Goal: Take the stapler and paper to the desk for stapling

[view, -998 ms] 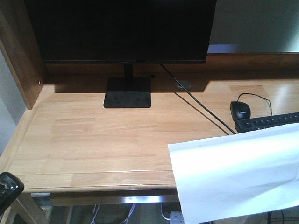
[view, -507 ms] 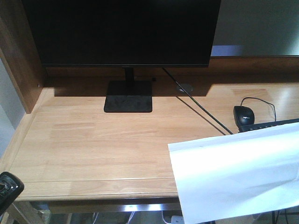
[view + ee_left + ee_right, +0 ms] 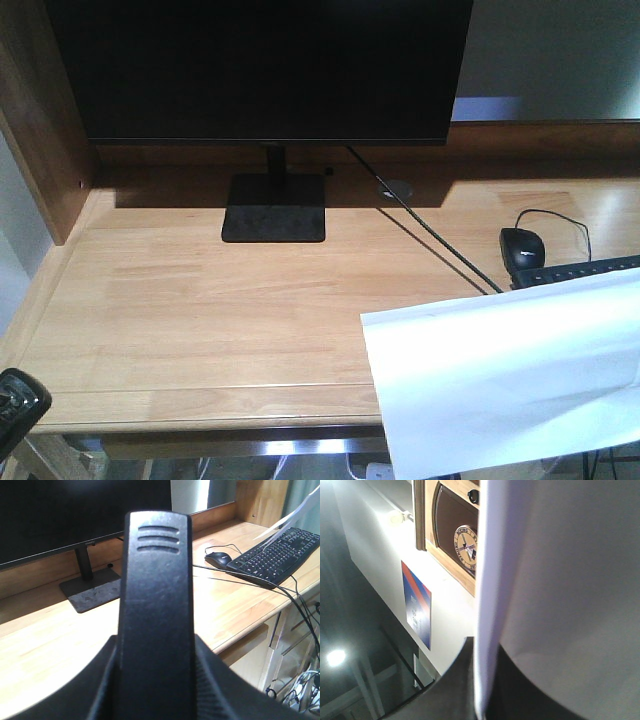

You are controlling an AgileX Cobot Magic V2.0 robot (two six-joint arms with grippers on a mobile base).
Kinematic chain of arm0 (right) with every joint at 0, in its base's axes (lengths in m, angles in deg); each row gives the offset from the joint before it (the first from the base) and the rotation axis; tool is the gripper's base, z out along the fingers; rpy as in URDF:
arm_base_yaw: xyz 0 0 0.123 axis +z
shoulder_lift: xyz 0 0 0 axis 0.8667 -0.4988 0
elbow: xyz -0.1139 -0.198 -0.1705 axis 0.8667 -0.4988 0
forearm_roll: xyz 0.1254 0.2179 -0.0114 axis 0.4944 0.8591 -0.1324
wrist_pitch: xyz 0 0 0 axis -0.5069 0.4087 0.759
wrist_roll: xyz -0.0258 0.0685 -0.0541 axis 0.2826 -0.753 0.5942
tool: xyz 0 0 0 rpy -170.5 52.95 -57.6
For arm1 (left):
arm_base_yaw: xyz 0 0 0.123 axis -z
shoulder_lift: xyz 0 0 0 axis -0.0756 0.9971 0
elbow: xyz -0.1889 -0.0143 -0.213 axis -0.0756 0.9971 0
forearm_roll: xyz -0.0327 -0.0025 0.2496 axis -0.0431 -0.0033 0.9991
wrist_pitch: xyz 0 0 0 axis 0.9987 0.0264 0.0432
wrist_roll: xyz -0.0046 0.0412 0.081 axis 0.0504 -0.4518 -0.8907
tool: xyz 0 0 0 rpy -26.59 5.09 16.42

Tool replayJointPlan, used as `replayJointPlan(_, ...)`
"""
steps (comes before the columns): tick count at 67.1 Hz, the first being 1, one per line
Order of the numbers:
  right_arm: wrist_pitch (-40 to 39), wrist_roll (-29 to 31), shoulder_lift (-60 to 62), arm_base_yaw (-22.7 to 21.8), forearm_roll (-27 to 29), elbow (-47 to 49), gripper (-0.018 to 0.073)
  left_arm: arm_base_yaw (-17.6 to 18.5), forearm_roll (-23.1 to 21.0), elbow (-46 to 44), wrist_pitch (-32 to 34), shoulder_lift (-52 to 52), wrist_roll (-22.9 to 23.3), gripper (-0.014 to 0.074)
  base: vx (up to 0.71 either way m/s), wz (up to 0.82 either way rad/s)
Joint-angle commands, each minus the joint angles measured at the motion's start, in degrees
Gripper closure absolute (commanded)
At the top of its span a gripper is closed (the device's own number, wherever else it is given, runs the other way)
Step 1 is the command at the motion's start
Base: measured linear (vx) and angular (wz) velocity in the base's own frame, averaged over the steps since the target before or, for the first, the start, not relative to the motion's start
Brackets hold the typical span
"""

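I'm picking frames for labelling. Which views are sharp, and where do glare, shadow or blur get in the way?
Front view: sharp; the monitor shadows the back of the desk, and the paper glares white. Left wrist view: the stapler looms close and soft, the keyboard behind is crisp. Right wrist view: the paper's edge is blurred and hides half the frame.

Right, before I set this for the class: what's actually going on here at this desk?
A two-armed robot is at the desk with both items in hand. Its left fingers grip the black stapler, held off the front left corner. Its right fingers pinch the sheet of paper, which hangs in the air over the front right edge, hiding part of the keyboard. Neither is on the desk yet.
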Motion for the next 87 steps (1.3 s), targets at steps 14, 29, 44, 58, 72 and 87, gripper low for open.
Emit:
replayJointPlan(14, -2.89, 0.21, -0.44, -0.03, 0.55, -0.12, 0.0561, 0.12, -1.14, -1.70, 6.76, 0.69, 0.31, 0.0603, 0.00, 0.00)
replayJointPlan(29, -2.84, 0.21, -0.44, -0.03, 0.55, -0.12, 0.0561, 0.12, -1.14, -1.70, 6.76, 0.69, 0.31, 0.0603, 0.00, 0.00)
replayJointPlan(44, -2.84, 0.21, -0.44, -0.03, 0.55, -0.12, 0.0561, 0.12, -1.14, -1.70, 6.76, 0.69, 0.31, 0.0603, 0.00, 0.00)
replayJointPlan(58, -2.84, 0.21, -0.44, -0.03, 0.55, -0.12, 0.0561, 0.12, -1.20, -1.70, 7.39, 0.69, 0.31, 0.0603, 0.00, 0.00)
replayJointPlan(72, -2.84, 0.21, -0.44, -0.03, 0.55, -0.12, 0.0561, 0.12, -0.76, -1.75, 11.00, 1.98, 0.26, 0.0603, 0.00, 0.00)
replayJointPlan(87, -2.84, 0.21, -0.44, -0.03, 0.55, -0.12, 0.0561, 0.12, -1.17, -7.14, 15.00, 15.77, 0.13, 0.0603, 0.00, 0.00)
